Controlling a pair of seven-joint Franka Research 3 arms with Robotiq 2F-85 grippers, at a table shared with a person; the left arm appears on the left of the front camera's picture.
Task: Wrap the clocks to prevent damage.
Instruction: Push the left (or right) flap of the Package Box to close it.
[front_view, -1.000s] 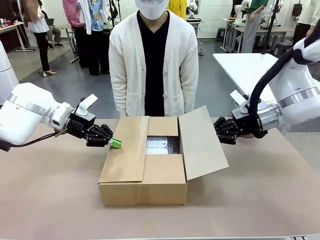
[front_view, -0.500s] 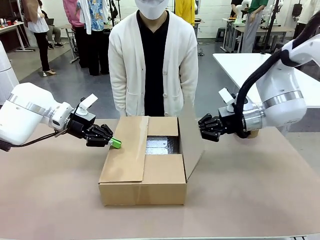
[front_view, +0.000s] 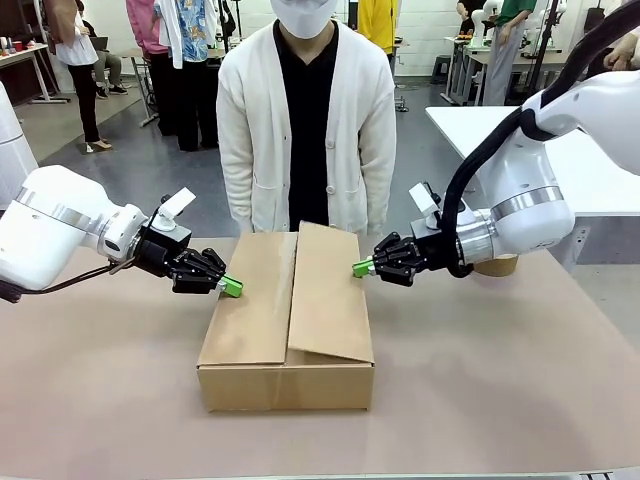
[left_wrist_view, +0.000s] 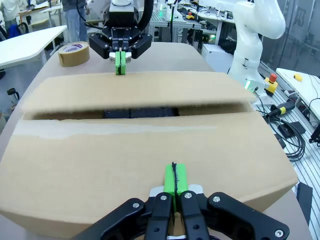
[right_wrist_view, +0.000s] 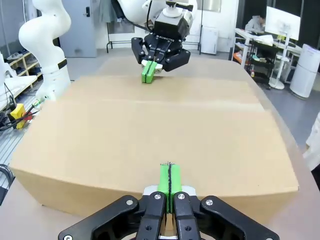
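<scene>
The left hand (front_view: 232, 287) is held closed, empty, at the left edge of the box (front_view: 285, 378). The right hand (front_view: 362, 268), likewise closed, is pressed against its tilted right flap (front_view: 328, 290).

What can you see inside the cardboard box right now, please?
Between the two top flaps a narrow gap shows something dark inside the cardboard box; the flaps cover the rest.

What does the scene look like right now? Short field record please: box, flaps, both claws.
box: cardboard box, mid-table
flaps: left flap folded down; right flap almost down, dark gap between them
left: left claw shut, tips at left flap's outer edge
right: right claw shut, tips at right flap's outer edge
person: person standing behind box
</scene>
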